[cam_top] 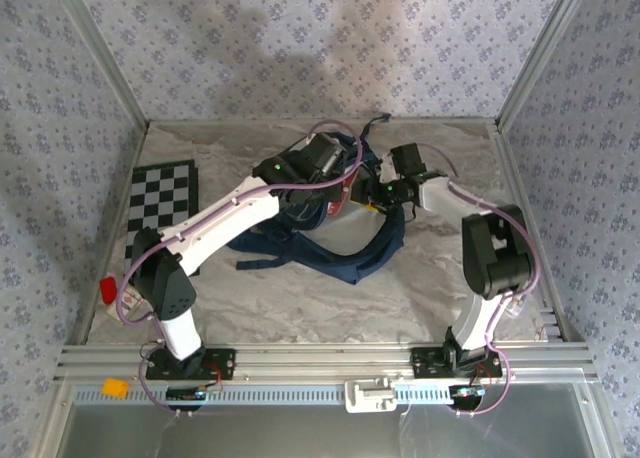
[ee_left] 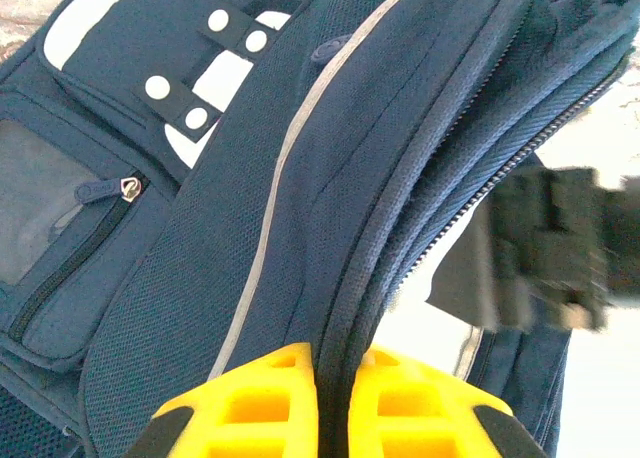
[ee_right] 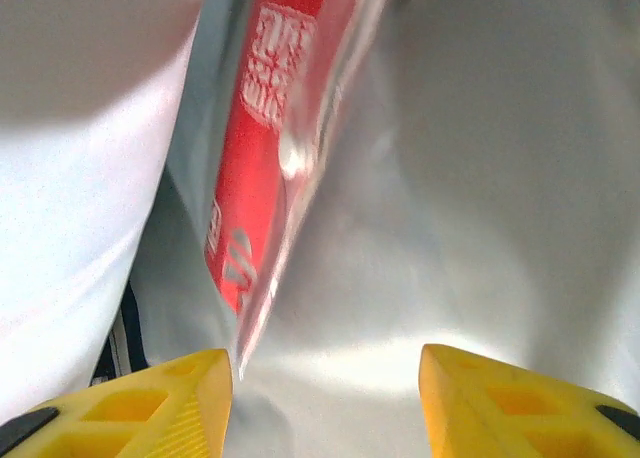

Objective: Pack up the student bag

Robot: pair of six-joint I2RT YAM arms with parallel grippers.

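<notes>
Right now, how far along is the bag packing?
Done: a red packet seems to lie inside the bag, against its pale lining. In hand: the left pincer is shut on the bag by the zip; the right pincer is open beside the packet. Left: the zip is open and needs closing.

A robot lab cell: aluminium frame (cam_top: 320,359), patterned walls (cam_top: 300,48), marble-look tabletop (cam_top: 300,303).

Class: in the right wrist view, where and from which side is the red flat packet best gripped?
Take the red flat packet by its near lower end, pinching across its thickness and coming straight in from the wrist side. It stands edge-on and tilted, off-centre in the open right gripper, so probably shift sideways first.
</notes>
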